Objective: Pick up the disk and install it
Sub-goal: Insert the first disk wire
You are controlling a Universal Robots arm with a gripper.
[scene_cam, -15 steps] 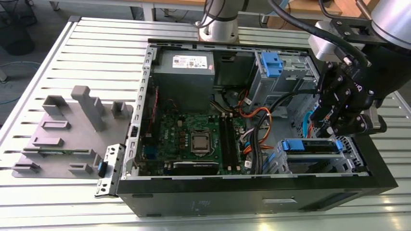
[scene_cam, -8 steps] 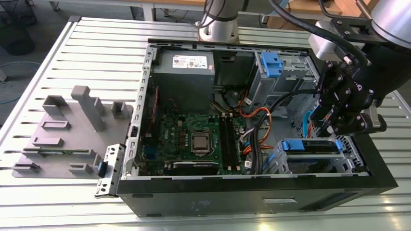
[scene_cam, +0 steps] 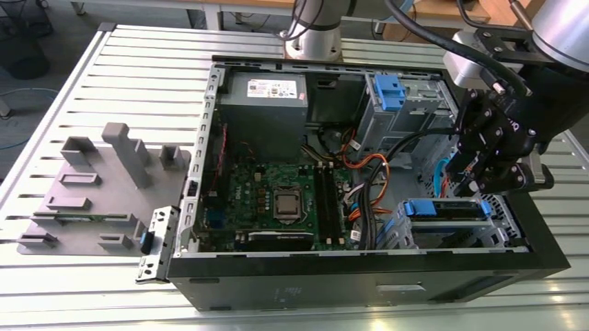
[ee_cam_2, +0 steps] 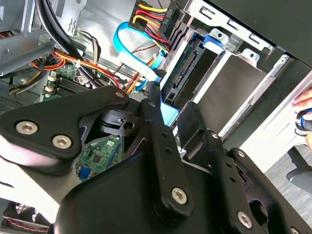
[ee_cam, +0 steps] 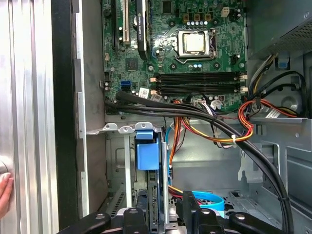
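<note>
The disk (scene_cam: 448, 210) is a flat silver drive with blue side rails, lying in the drive bay at the front corner of the open computer case (scene_cam: 368, 283), on the exterior view's right. My gripper (scene_cam: 486, 189) reaches down into that corner at the disk's end. In the first wrist view the disk (ee_cam: 157, 190) stands edge-on in the bay with its blue tab at the far end. My gripper (ee_cam: 161, 214) has one black finger on each side of it, open around the disk. In the second wrist view the gripper's open fingers are on either side of the blue rail (ee_cam_2: 168, 117).
The case holds a green motherboard (scene_cam: 281, 200), a grey power-supply box (scene_cam: 267, 96), a silver cage with a blue latch (scene_cam: 391, 93), and cable bundles (ee_cam: 214, 122) beside the bay. A grey fixture (scene_cam: 101, 186) lies on the slatted table. A person's hand (ee_cam: 4, 192) rests near the case.
</note>
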